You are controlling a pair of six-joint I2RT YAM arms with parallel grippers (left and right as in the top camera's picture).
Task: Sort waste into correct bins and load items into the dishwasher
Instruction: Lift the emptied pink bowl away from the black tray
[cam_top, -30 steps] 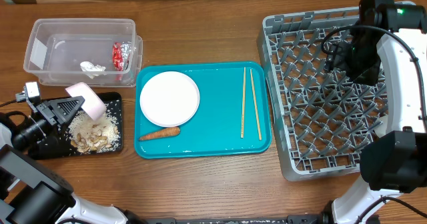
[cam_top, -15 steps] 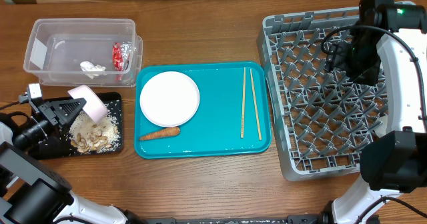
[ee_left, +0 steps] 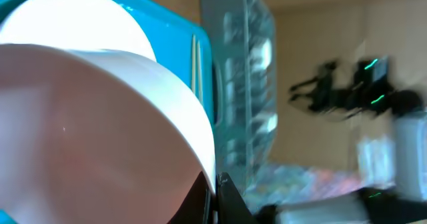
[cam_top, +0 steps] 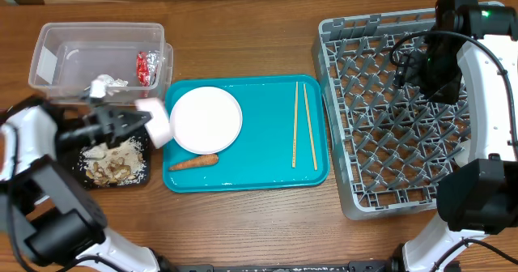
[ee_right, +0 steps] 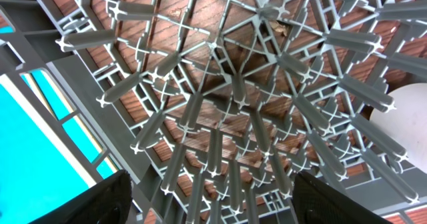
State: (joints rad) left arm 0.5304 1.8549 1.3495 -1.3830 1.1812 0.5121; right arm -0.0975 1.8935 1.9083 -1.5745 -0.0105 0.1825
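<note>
Item: small white bowl [cam_top: 158, 121], pinkish in the shade, round and thin-walled. Location: carried tipped on its side in my left gripper [cam_top: 137, 121], above the left rim of the teal tray [cam_top: 259, 173]. It sits just beside the plate [cam_top: 205, 119] and just past the black tray [cam_top: 133, 184] with its food scraps [cam_top: 113, 165]. Grip: my left fingers are clenched on the bowl's wall at the rim. The left wrist view shows a dark fingertip at the lower edge of the rim, with the bowl's body filling the space ahead of it. Handling, as I judge it: light, stiff and smooth-glazed, so likely to slip or swivel in a rim pinch, and likely to chip if knocked against hard plastic. The best hold is the one it has, with the wall between the two pads. Destination, as I judge it: the teal tray, just to the right. Second tool: my right gripper [ee_right: 213, 203] hangs over the rack's pegs, fingers spread and holding nothing. Also listed: a carrot [cam_top: 193, 162] on the teal tray below the plate, and the clear tub [cam_top: 65, 53] holding a red wrapper [cam_top: 146, 67].
</note>
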